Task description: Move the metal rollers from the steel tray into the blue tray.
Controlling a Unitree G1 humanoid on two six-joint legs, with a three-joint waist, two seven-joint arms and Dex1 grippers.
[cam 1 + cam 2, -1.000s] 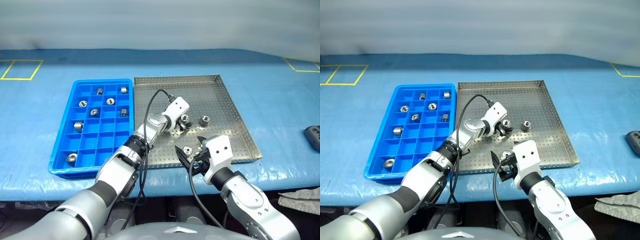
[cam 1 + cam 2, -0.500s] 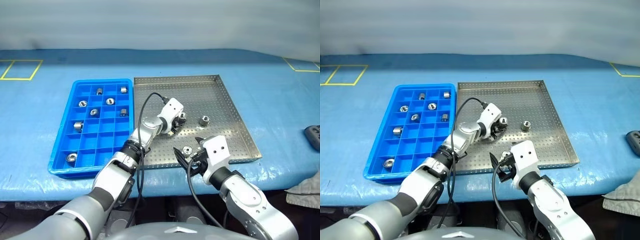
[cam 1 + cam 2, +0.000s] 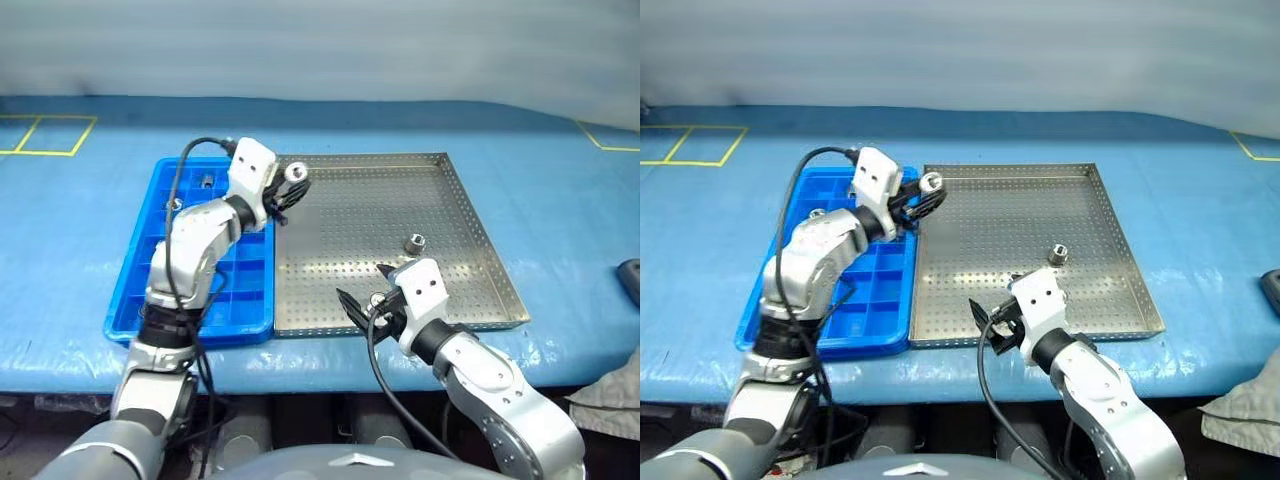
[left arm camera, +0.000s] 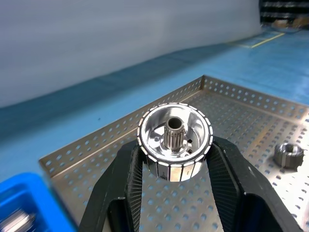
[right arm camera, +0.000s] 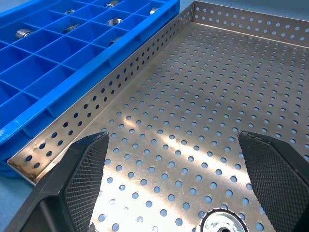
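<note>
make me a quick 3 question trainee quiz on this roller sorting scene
1. True or false: the left gripper is shut on a metal roller.
2. How many loose rollers lie on the steel tray? A) none B) two C) five
3. What stands right beside the steel tray on the robot's left?

Key:
1. True.
2. B: one near the middle, one between the open right gripper's fingers.
3. The blue tray.
</note>
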